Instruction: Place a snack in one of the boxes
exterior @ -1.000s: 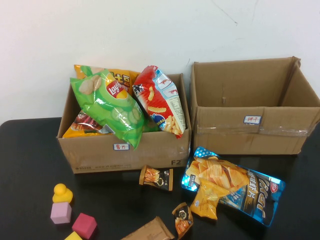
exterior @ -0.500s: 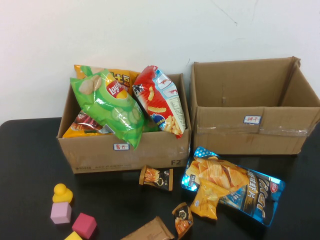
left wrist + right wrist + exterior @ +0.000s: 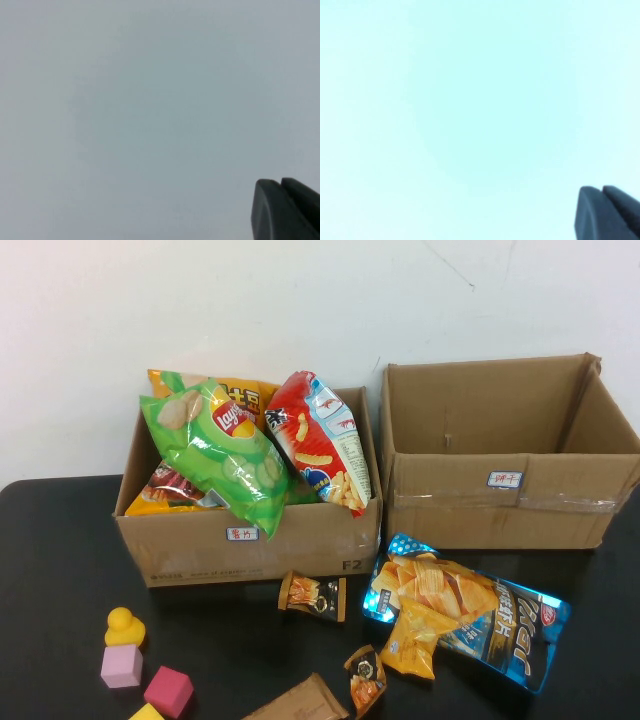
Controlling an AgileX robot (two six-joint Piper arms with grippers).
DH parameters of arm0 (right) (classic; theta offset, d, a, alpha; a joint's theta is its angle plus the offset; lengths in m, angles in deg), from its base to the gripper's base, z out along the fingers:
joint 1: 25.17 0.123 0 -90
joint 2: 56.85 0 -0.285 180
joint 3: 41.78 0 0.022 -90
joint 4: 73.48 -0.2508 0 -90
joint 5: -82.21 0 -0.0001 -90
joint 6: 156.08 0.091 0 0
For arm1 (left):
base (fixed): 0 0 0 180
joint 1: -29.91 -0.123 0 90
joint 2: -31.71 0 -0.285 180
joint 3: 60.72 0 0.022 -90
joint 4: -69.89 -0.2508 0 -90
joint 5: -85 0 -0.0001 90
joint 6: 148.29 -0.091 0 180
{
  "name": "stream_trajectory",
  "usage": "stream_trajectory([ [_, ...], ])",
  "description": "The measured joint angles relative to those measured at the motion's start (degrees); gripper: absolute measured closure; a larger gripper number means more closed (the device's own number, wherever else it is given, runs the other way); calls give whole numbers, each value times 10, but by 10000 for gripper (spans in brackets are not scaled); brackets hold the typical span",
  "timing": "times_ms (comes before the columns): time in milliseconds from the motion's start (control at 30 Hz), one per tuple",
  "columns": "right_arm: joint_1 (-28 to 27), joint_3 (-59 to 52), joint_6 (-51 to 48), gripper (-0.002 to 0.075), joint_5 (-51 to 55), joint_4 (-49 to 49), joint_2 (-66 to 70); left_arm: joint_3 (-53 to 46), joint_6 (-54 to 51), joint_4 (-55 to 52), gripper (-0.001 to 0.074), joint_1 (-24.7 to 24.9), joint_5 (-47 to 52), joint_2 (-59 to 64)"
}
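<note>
The left cardboard box holds a green chips bag, a red snack bag and an orange bag. The right cardboard box looks empty. On the black table in front lie a blue chips bag, a small yellow packet on it, a small dark packet and another small packet. Neither gripper shows in the high view. My left gripper and my right gripper are both shut and empty, each facing only a blank pale surface.
A brown packet lies at the table's front edge. A yellow duck, a pink cube, a magenta cube and a yellow block sit at the front left. A white wall stands behind the boxes.
</note>
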Motion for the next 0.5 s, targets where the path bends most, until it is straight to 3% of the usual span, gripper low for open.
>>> stream_trajectory([
  [300,0,158,-34,727,286,0,47,172,21,28,736,0,389,91],
  [500,0,175,0,727,393,-17,149,191,21,66,736,0,469,185],
])
